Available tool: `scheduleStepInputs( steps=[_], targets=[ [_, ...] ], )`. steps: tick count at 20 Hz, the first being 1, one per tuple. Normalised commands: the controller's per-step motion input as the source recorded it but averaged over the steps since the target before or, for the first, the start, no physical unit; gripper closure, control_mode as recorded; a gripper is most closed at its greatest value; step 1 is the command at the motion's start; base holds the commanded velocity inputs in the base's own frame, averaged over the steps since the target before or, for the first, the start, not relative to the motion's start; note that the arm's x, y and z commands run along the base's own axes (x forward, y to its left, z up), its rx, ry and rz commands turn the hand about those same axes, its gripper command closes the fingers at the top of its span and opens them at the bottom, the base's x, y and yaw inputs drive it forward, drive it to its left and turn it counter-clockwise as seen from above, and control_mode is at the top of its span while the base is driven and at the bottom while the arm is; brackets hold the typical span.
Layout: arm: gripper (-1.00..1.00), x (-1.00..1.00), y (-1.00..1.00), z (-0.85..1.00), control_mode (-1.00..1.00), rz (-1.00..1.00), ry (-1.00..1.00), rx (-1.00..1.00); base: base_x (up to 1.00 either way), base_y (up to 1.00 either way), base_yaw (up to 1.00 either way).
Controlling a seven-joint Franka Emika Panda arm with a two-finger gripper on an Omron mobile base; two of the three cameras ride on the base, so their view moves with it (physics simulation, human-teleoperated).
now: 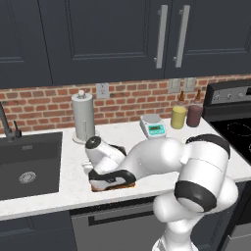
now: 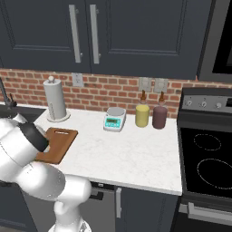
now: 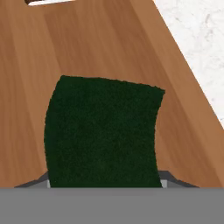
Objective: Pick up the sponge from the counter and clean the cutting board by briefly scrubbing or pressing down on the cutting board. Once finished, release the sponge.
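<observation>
Jaws grip the sponge [image 3: 103, 131], its dark green face over the cutting board [image 3: 87, 39]; counter [image 3: 197, 39] beside.

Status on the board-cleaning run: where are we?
Done: the sponge is off the counter and over the cutting board. In hand: the hand view shows its dark green face close against the wood, apparently held in the end effector, so scrubbing or pressing looks underway. Left: finish the scrub, then release the sponge.

A red brick backsplash [image 2: 113, 93] is set beneath dark cabinet doors [image 2: 136, 31], with a black stove [image 2: 206, 163] placed at the right.
</observation>
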Motion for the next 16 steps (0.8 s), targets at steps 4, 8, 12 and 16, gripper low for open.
scheduleStepInputs(
  steps=[4,8,12,16],
  targets=[
    [1.0,-0.24,-0.12,0.56,-1.0,-0.02,-0.01,0.07,0.0,0.0,0.0],
    [1.0,-0.01,-0.16,0.8,-1.0,-0.1,0.09,0.37,0.0,0.0,0.0],
    [1.0,0.0,-0.33,0.46,-1.0,-0.2,0.06,0.29,0.0,0.0,0.0],
    [1.0,0.01,-0.19,0.01,-1.0,-0.31,0.29,0.12,0.0,0.0,0.0]
  ],
)
